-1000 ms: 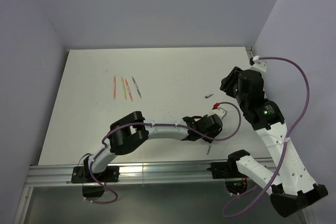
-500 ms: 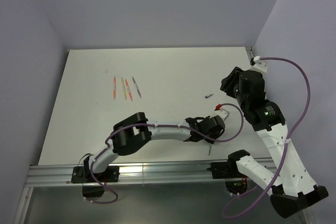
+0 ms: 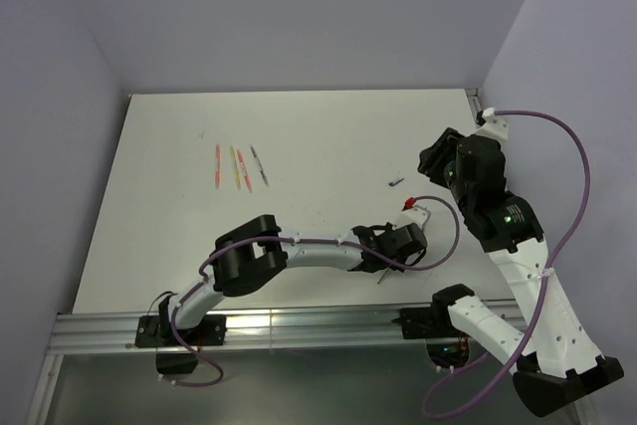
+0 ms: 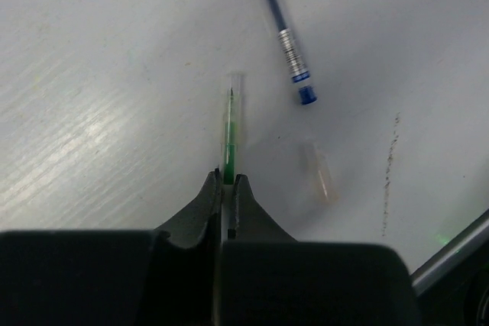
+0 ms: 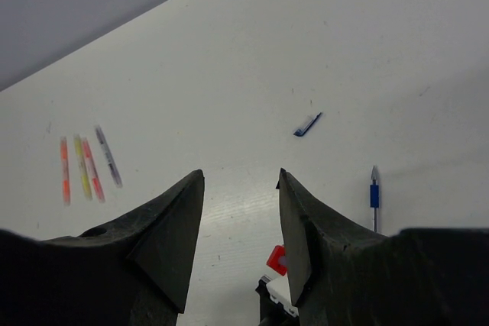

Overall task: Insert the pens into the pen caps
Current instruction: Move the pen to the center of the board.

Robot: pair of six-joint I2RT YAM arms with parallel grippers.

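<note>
Table (image 3: 299, 126): the near part is being spanned by the left arm (image 3: 299, 244), which is being stretched rightward close to the near edge.

Left gripper (image 4: 227, 186): the fingers are being pressed together on the green-clear pen (image 4: 229, 139). Its middle is being pinched between the tips; the rest is being left sticking out past them, low over the table. Contact with the surface cannot be told.

The pen's long axis is being kept in line with the fingers, with the fine tip pointed straight away from them, seemingly toward the far edge.

Right gripper (image 5: 237, 211): the fingers are being held part open with nothing between them, over the right side of the table.

Open room is being left far and left of the left gripper. The near rail (image 3: 299, 325) is close by it.

Four pens (image 3: 239, 167) are being left in a row on the far left, axes running roughly near to far, well apart from both grippers. A blue pen (image 4: 281, 27) and a translucent cap (image 4: 321, 181) are lying just beside the green-clear pen, not touching it. A dark blue cap (image 3: 396, 183) is lying farther off.
</note>
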